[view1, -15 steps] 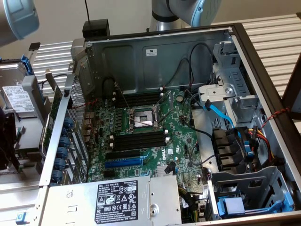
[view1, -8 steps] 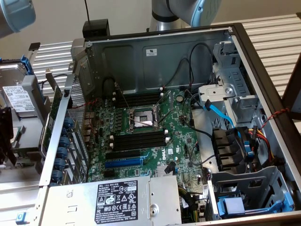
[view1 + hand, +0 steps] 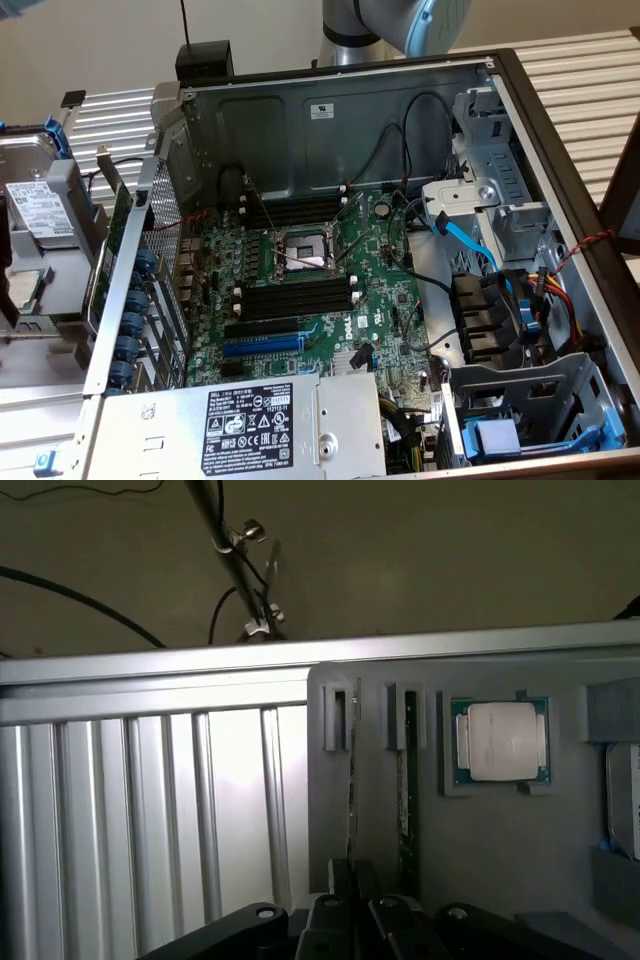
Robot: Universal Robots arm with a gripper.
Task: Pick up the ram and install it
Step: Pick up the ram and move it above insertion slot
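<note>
Wrist view: gripper (image 3: 356, 895) sits low over a gray holder tray (image 3: 480, 880) on a ribbed metal table (image 3: 150, 810). Can't tell how far open it is; only its dark tip parts show at the frame edge.

The ram (image 3: 352, 800) is on edge above the tray, lifted out of its slot, seen as a thin strip running from a gray end bracket (image 3: 338, 720) toward the gripper. Gripper tip is right at the near end of it, holding it. A second stick (image 3: 405, 800), darker, stands on edge in the neighbouring slot, just beside the ram and parallel to it. Next pocket along holds a CPU chip (image 3: 500, 740), lying flat with its silver lid up.

Exterior view: open computer case (image 3: 540, 130) lying on its side, green motherboard (image 3: 380, 300) exposed. Black memory slots (image 3: 300, 297) with white end clips sit either side of the CPU socket (image 3: 300, 255). Power supply (image 3: 270, 425) along the near edge, blue cable (image 3: 470, 240) on the exterior view's right. Only part of the arm (image 3: 400, 20) shows, beyond the far wall of the case.
</note>
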